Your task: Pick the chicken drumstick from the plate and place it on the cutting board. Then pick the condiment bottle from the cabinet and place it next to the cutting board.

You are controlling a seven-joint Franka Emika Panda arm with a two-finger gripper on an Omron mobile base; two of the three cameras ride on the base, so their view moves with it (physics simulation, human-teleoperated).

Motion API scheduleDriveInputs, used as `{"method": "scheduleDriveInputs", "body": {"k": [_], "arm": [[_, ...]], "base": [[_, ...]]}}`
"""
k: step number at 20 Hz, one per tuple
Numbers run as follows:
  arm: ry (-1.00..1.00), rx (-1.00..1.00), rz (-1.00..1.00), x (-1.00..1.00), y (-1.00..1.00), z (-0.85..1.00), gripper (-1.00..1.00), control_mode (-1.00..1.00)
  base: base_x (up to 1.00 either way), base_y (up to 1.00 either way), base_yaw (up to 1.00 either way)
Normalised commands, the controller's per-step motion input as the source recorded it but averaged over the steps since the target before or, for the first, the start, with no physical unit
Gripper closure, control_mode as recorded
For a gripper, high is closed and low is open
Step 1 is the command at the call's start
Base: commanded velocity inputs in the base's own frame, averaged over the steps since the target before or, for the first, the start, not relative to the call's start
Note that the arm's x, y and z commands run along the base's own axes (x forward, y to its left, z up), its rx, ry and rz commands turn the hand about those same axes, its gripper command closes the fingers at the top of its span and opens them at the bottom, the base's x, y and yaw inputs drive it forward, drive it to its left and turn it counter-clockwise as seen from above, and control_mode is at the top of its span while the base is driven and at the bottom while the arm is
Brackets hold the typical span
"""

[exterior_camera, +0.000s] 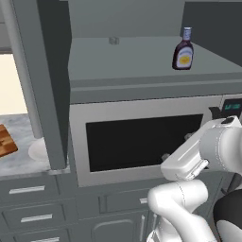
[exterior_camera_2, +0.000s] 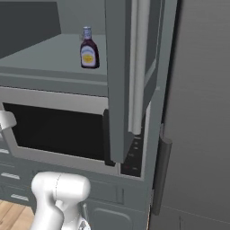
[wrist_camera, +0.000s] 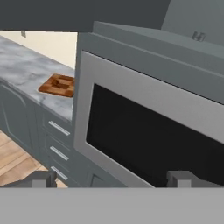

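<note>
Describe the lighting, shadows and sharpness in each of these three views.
Left base view: flat, even light, condiment bottle crisp, with only a faint shadow. Right base view: soft shading on the cabinet door, no glare. Hand view: cutting board coarse, slightly blurred.

Both base views close behind the white arm, sharing the dark-windowed silver microwave point(exterior_camera: 142, 142) under the dark grey cabinet point(exterior_camera: 142, 61). Hand view angled leftward across the same microwave toward the marbled grey counter point(wrist_camera: 26, 72).

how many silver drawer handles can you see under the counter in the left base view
3, stacked on the grey drawers at lower left: top handle, middle handle, bottom handle, which the picture's edge cuts off. More may sit lower, out of frame.
</note>
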Motion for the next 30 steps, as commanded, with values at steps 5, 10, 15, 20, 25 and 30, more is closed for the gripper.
{"method": "scheduleDriveInputs", "body": {"k": [5,10,15,20,25,30], "arm": [[0.00,0.00,0.00,0.00,0.00,0.00,-1.00,1.00],[0.00,0.00,0.00,0.00,0.00,0.00,-1.00,1.00],[0.00,0.00,0.00,0.00,0.00,0.00,-1.00,-1.00],[0.00,0.00,0.00,0.00,0.00,0.00,-1.00,-1.00],[0.00,0.00,0.00,-0.14,0.00,0.01,-1.00,-1.00],[-0.01,0.00,0.00,-0.22,0.00,0.10,-1.00,-1.00]], "base": [[0.04,0.00,0.00],[0.00,0.00,0.00],[0.00,0.00,0.00],[0.00,0.00,0.00],[0.00,0.00,0.00],[0.00,0.00,0.00]]}}
